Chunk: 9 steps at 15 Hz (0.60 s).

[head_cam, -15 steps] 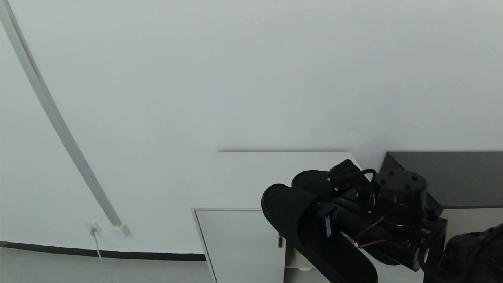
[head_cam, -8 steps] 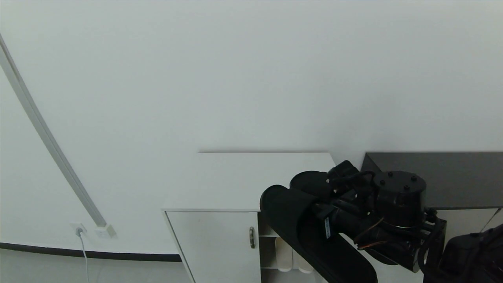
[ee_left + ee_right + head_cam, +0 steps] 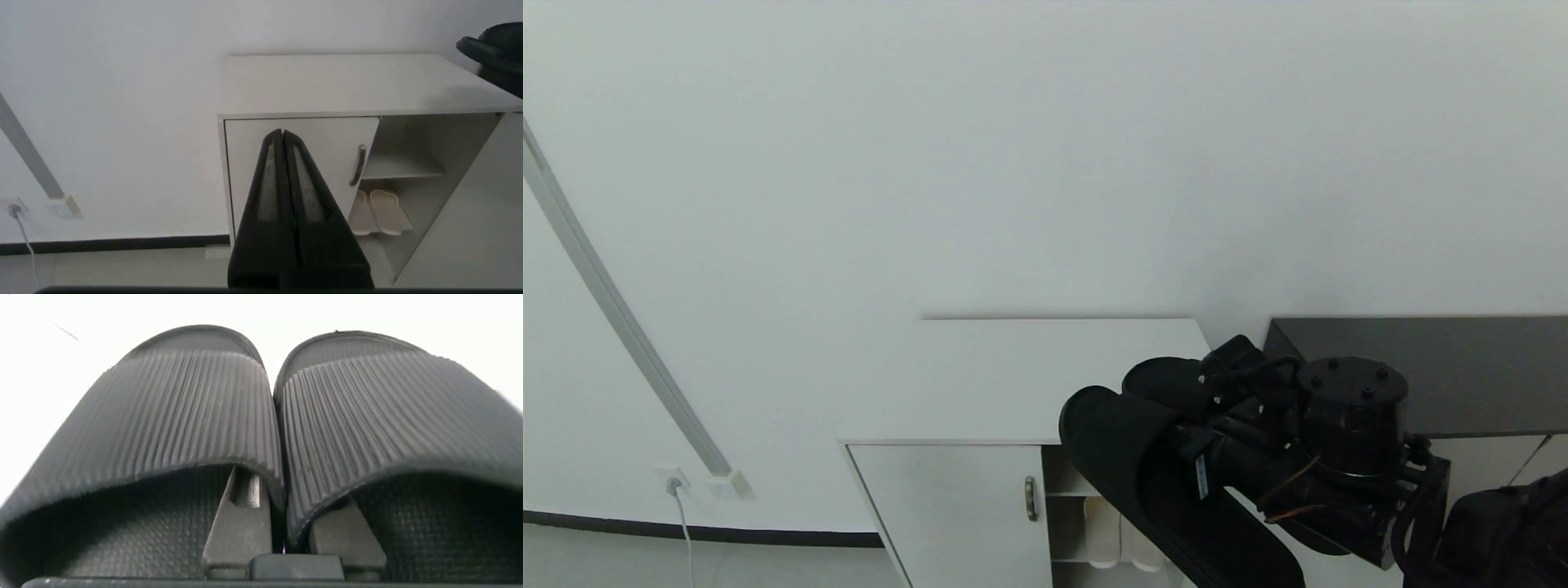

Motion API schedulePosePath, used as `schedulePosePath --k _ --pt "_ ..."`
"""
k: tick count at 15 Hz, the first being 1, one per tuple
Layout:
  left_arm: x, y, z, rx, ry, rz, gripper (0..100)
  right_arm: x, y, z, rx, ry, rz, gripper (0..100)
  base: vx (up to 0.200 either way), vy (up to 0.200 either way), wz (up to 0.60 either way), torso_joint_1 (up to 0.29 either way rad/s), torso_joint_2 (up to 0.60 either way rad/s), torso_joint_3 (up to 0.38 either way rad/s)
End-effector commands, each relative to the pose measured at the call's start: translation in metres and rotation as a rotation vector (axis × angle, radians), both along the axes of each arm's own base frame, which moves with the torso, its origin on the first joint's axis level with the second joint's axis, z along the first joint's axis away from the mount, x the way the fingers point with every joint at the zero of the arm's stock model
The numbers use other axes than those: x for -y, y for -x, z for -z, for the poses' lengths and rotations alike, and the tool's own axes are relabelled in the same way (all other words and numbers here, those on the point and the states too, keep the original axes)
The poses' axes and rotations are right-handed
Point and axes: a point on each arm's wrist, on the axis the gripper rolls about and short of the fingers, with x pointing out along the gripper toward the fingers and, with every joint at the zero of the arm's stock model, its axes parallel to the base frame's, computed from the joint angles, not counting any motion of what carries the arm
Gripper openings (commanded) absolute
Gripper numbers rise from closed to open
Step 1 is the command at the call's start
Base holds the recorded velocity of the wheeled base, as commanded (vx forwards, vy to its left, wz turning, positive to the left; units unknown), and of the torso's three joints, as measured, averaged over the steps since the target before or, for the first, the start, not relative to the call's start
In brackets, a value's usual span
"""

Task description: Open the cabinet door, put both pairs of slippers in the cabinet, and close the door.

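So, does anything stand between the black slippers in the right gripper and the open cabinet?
Nothing visible does. The black slippers hang before the open side of the cabinet. White slippers already take part of one shelf; the shelf above them looks free.

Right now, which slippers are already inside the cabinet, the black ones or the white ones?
The white pair, lying side by side inside the open cabinet. The black pair is outside it, held up by the right gripper.
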Motion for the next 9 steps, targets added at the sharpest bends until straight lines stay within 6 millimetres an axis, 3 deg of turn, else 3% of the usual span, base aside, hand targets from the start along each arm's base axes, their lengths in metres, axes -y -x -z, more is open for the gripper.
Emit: schedulePosePath --k 1,4,9 --pt "0.0000 -0.0001 -0.0001 -0.001 0.001 0.000 0 0.0014 0.0006 0.0038 -0.010 0.012 0.004 0 0.000 0.000 0.00 0.000 0.00 0.000" --pt "0.0000 -0.0001 -0.0001 -0.001 0.001 0.000 0 0.0016 0.0011 0.0045 -0.002 0.029 -0.008 0 0.000 0.000 0.00 0.000 0.00 0.000" --pt "0.0000 -0.0001 -0.0001 -0.001 0.002 0.000 0 0.0018 0.0015 0.0042 -0.001 0.027 -0.012 0 -0.200 0.000 0.00 0.003 0.01 0.000"
